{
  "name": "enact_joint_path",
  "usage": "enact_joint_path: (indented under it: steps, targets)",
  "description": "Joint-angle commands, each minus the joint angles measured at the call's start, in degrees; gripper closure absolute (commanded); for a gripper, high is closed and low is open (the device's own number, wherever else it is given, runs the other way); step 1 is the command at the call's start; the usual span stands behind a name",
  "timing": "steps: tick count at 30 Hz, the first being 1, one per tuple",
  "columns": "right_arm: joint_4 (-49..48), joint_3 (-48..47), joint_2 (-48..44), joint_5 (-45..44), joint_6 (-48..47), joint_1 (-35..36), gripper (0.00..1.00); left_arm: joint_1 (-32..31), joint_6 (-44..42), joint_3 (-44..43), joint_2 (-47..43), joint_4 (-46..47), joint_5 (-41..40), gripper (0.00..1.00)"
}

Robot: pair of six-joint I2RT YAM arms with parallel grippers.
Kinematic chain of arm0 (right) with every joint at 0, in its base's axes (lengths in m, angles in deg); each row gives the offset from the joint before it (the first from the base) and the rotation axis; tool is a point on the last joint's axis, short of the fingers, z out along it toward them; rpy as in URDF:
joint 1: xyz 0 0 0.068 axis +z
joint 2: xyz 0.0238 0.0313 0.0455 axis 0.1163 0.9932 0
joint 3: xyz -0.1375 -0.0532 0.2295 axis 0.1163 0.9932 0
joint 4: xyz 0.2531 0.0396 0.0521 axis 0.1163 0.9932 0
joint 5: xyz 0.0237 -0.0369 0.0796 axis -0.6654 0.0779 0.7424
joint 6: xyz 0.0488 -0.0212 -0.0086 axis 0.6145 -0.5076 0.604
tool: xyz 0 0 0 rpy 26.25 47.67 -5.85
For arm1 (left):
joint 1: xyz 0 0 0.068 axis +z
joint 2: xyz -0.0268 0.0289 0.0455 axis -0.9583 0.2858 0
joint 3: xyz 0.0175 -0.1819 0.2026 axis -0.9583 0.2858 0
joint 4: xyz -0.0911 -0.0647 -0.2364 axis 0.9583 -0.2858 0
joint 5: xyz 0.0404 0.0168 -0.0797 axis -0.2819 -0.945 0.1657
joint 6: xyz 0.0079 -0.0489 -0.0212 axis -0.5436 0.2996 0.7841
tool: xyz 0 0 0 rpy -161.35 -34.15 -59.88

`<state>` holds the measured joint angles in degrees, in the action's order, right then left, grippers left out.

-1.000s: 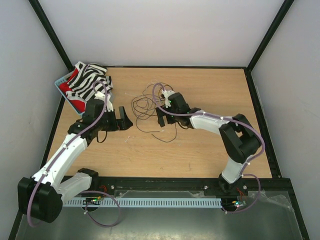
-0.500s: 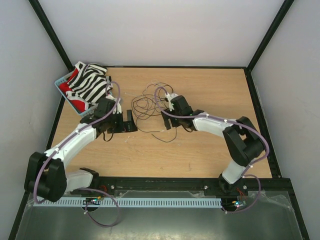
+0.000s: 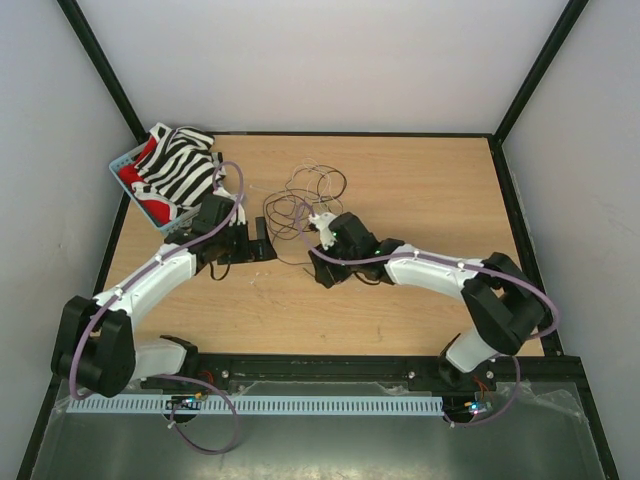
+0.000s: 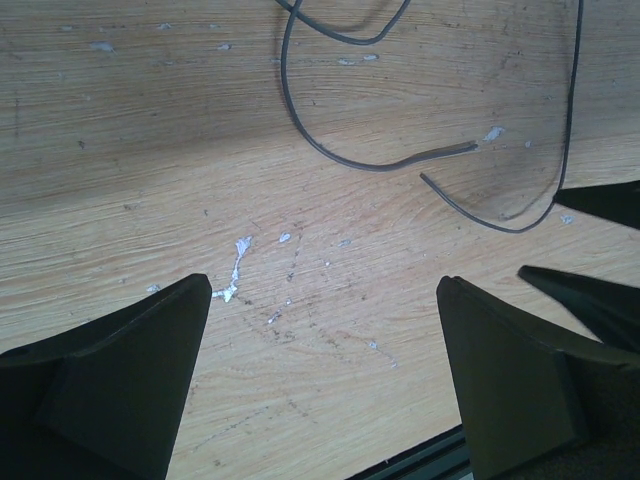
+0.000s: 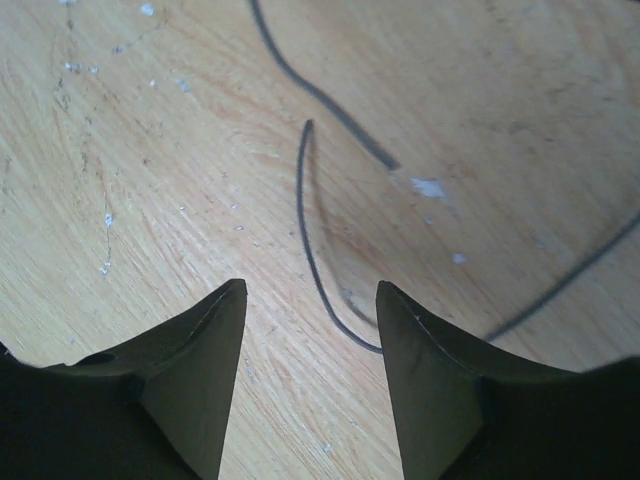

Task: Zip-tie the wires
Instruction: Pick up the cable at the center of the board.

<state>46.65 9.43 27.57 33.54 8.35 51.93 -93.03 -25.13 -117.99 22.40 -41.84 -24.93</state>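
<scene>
Hovering over bench (image 3: 430,200) | left pincer (image 4: 325,285) gaping wide | right pincer (image 5: 312,290), half-wide, straddling the wires (image 3: 298,210), not gripping

wires (image 3: 300,206) on table (image 3: 430,200); basket (image 3: 122,166) at rear-left corner.

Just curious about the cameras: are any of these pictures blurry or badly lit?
Top external: evenly lit and sharp, no glare. Left wrist: table grain crisp, left end effector dark and underexposed. Right wrist: wires slightly soft, with a faint shadow alongside.
</scene>
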Motion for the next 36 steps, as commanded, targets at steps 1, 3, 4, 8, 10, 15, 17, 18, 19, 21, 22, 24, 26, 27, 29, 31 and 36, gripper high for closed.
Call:
enact_joint_path:
  steps: [1, 3, 4, 8, 10, 15, 17, 18, 19, 21, 22, 24, 26, 27, 29, 31, 36]
  targets:
    - [1.2, -3.1, 4.8, 0.3, -0.6, 2.2, 0.37, 0.0, 1.1, 1.3, -1.6, 0.8, -0.5, 0.03]
    - [1.2, -4.4, 7.1, -1.0, -0.9, 3.3, 0.4, 0.0, 1.2, 1.6, -1.7, 0.9, -0.5, 0.03]
    - [1.2, -5.1, 8.1, -1.3, -0.9, 3.8, 0.41, 0.0, 1.3, 1.6, -1.7, 0.8, -0.3, 0.03]
    - [1.2, -6.8, 11.1, -2.6, -1.4, 4.8, 0.43, 0.0, 1.6, 2.1, -1.6, 0.8, 0.1, 0.03]
    - [1.2, -7.4, 12.2, -3.1, -1.5, 4.9, 0.45, 0.0, 1.6, 2.3, -1.6, 0.9, -0.1, 0.03]
    - [1.3, -8.4, 14.8, -3.7, -2.0, 4.9, 0.55, 0.3, 1.4, 3.3, -1.9, 0.9, -0.1, 0.02]
    - [1.6, -8.7, 15.2, -3.2, -2.0, 4.9, 0.65, 0.6, 1.7, 3.8, -2.0, 0.9, 0.3, 0.02]
    - [1.9, -8.7, 14.9, -3.1, -2.0, 4.9, 0.72, 0.8, 1.8, 4.0, -2.1, 0.9, 0.8, 0.02]
    - [2.3, -8.7, 14.3, -3.4, -2.1, 4.9, 0.79, 0.9, 1.8, 4.2, -2.3, 0.9, 1.1, 0.02]
    - [3.3, -8.5, 12.2, -4.7, -2.3, 4.9, 0.9, 1.3, 1.7, 4.5, -2.6, 1.0, 2.0, 0.02]
    - [3.9, -8.3, 10.8, -5.7, -2.4, 4.9, 0.95, 1.5, 1.4, 4.5, -2.9, 1.0, 2.7, 0.02]
    - [5.8, -8.4, 7.9, -7.0, -2.0, 4.8, 1.0, 1.6, 0.0, 4.5, -3.4, 1.3, 4.5, 0.02]
    - [8.1, -9.0, 4.9, -8.2, -1.1, 4.6, 1.0, 1.6, -1.9, 4.3, -3.9, 1.9, 7.0, 0.02]
    - [9.0, -9.5, 3.3, -8.5, -0.8, 4.3, 1.0, 1.6, -3.3, 4.2, -4.3, 2.4, 8.6, 0.02]
    - [11.2, -11.2, 0.7, -8.8, -0.3, 3.3, 1.0, 1.5, -4.7, 4.2, -5.5, 3.2, 10.9, 0.02]
    - [13.4, -14.0, -1.9, -8.5, -0.2, 1.8, 1.0, 1.5, -5.8, 4.2, -7.4, 4.1, 12.6, 0.02]
    - [16.8, -24.3, -4.8, -7.3, -1.1, -3.2, 1.0, 1.6, -7.4, 3.3, -12.6, 5.5, 14.0, 0.02]
